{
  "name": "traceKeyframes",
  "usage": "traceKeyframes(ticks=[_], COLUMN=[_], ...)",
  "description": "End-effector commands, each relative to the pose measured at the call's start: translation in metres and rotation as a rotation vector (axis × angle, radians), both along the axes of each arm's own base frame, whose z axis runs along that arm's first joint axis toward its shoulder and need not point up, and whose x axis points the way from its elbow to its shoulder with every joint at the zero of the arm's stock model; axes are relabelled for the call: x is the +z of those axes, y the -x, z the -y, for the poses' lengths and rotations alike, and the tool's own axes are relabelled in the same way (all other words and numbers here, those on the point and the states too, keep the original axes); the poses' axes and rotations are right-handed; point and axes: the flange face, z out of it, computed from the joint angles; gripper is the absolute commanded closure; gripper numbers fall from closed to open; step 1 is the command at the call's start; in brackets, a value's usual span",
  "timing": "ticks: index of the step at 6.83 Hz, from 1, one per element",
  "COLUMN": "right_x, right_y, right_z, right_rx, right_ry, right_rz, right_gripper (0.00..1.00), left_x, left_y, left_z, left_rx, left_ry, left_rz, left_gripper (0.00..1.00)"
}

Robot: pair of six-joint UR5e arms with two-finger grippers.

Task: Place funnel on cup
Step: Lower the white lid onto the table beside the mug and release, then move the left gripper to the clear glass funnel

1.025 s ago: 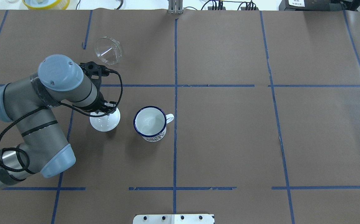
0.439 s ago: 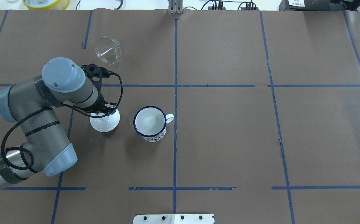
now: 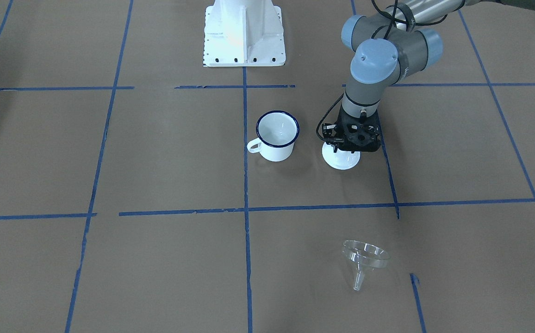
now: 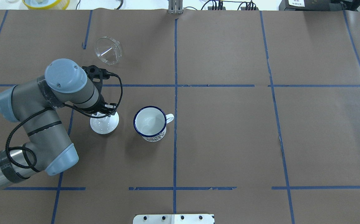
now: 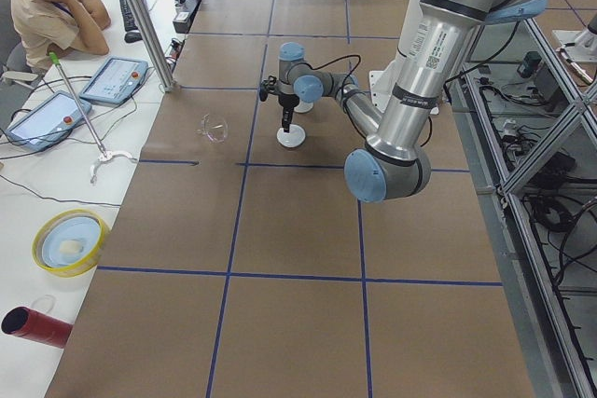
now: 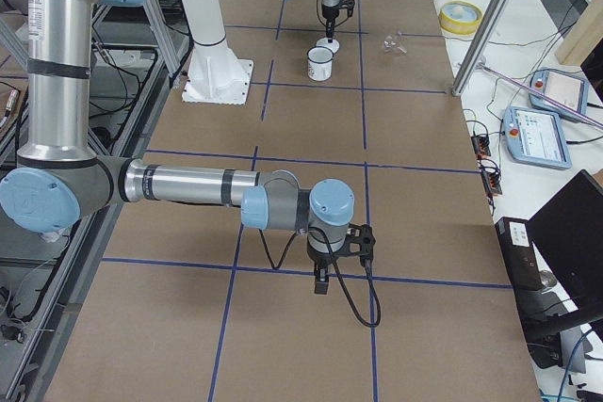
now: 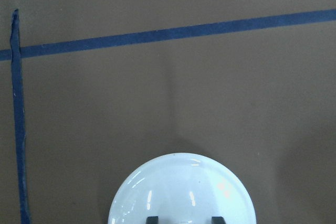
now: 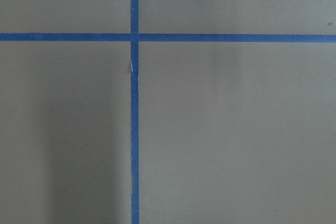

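The clear funnel (image 4: 108, 50) lies on its side at the far left of the table; in the front-facing view (image 3: 364, 256) its spout points toward the camera. The white cup (image 4: 150, 123) with a dark blue rim stands upright and open near the table's middle (image 3: 276, 134). My left gripper (image 7: 184, 220) points straight down, its fingertips at the centre of a round white lid (image 4: 105, 124), opening on it low at the table, left of the cup. The funnel is well beyond this gripper. My right gripper (image 6: 320, 281) hangs over bare table far away; I cannot tell its state.
The white robot base (image 3: 243, 32) stands behind the cup. A yellow bowl (image 4: 46, 3) and cables lie past the table's far edge. A metal post (image 5: 140, 16) stands at that edge, with an operator (image 5: 47, 6) and tablets beyond it.
The left arm has shifted slightly and the white lid has moved a little with it and looks smaller, so lower. The funnel and cup have not moved.
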Motion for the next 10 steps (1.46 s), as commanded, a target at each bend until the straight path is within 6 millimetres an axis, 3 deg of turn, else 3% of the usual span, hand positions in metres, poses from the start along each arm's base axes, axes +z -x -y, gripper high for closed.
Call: traceKeyframes(ticks=[1, 2, 3, 4, 6, 8, 9, 10], right_x=[0.000, 0.000, 0.000, 0.000, 0.000, 0.000, 0.000, 0.000], right_y=[0.000, 0.000, 0.000, 0.000, 0.000, 0.000, 0.000, 0.000], right_z=[0.000, 0.000, 0.000, 0.000, 0.000, 0.000, 0.000, 0.000], right_rx=[0.000, 0.000, 0.000, 0.000, 0.000, 0.000, 0.000, 0.000], right_ry=[0.000, 0.000, 0.000, 0.000, 0.000, 0.000, 0.000, 0.000], right_rz=[0.000, 0.000, 0.000, 0.000, 0.000, 0.000, 0.000, 0.000], right_gripper=[0.00, 0.00, 0.00, 0.00, 0.00, 0.00, 0.00, 0.00], left_x=[-0.017, -0.035, -0.049, -0.057, -0.074, -0.036, -0.007, 0.016], left_y=[0.005, 0.009, 0.027, 0.035, 0.047, 0.048, 0.047, 0.056], left_z=[-0.005, -0.006, 0.013, 0.023, 0.034, 0.071, 0.092, 0.113], left_rx=[-0.023, -0.163, -0.316, -0.535, -0.776, -0.991, -1.050, -1.139], left_ry=[0.027, 0.128, 0.133, 0.214, 0.365, 0.527, 0.590, 0.591], left_rz=[-0.040, -0.096, -0.184, -0.307, -0.602, -0.777, -0.841, -0.900], left_gripper=[0.00, 0.00, 0.00, 0.00, 0.01, 0.03, 0.04, 0.05])
